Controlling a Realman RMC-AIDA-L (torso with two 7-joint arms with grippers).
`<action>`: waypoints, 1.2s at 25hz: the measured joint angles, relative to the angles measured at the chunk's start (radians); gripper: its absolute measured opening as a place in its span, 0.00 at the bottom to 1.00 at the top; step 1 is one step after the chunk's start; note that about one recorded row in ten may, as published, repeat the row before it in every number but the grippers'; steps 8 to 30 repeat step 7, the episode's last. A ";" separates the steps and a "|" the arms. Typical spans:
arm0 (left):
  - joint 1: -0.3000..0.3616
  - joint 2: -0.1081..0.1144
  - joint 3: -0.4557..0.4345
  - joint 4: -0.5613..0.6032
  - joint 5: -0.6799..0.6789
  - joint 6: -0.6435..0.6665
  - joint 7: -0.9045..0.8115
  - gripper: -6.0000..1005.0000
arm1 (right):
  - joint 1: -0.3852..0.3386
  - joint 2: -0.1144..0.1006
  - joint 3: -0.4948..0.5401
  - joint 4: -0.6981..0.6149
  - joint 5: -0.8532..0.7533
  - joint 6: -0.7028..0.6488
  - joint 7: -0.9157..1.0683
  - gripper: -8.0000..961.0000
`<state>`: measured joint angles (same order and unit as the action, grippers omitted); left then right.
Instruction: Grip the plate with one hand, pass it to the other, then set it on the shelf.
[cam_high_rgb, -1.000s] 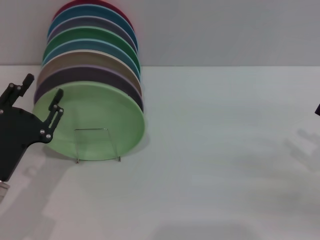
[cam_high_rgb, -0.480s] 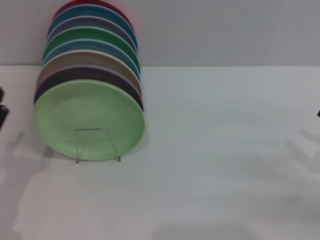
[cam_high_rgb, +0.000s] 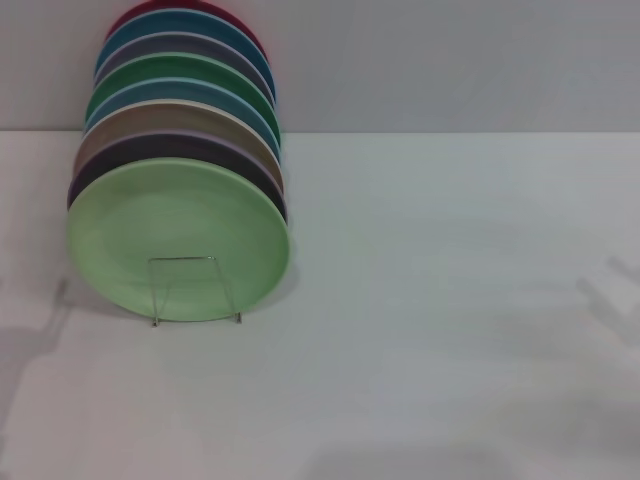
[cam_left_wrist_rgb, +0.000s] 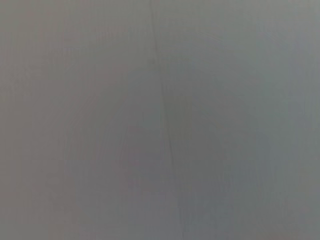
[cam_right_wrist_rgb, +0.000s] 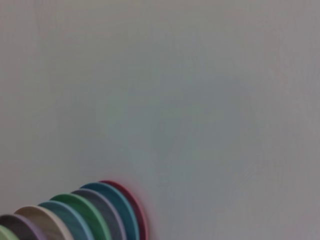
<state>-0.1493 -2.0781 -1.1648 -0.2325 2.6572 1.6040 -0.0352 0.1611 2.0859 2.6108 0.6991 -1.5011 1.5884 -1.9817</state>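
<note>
- I see the plate (cam_high_rgb: 178, 240) standing on edge at the front of a row of plates, its pale green face turned toward me, at about 9 o'clock from the middle of the head view.
- Its lower edge sits in the shelf (cam_high_rgb: 195, 290), whose thin clear frame rises in front of the plate's lower part and is narrower than the plate.
- Right behind it stands a lilac plate (cam_high_rgb: 150, 152), touching or nearly touching; I cannot tell which.
- Behind that, toward 12 o'clock, the row runs on: a tan plate (cam_high_rgb: 160, 115), a teal plate (cam_high_rgb: 175, 92), a dark green plate (cam_high_rgb: 180, 68), a grey-purple plate (cam_high_rgb: 175, 44), a blue plate (cam_high_rgb: 180, 24) and a red plate (cam_high_rgb: 185, 6) at the back.
- The whole row stands on the white table (cam_high_rgb: 450, 330), close to the grey wall (cam_high_rgb: 450, 60).
- In the right wrist view I see the row's rims from the side, the red plate (cam_right_wrist_rgb: 138, 210) outermost, with only a sliver of the pale green one at the frame's corner.
- The left wrist view gives me only a plain grey surface.
- The left gripper's fingers are spread and the right one's are partly spread.
</note>
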 joint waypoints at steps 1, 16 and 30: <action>0.000 0.000 0.000 0.000 -0.001 -0.001 0.000 0.80 | -0.002 0.001 0.000 -0.010 0.011 0.002 -0.020 0.66; -0.007 -0.001 0.002 -0.002 -0.005 -0.024 -0.001 0.80 | -0.005 0.002 0.000 -0.042 0.025 0.003 -0.088 0.66; -0.007 -0.001 0.002 -0.002 -0.005 -0.024 -0.001 0.80 | -0.005 0.002 0.000 -0.042 0.025 0.003 -0.088 0.66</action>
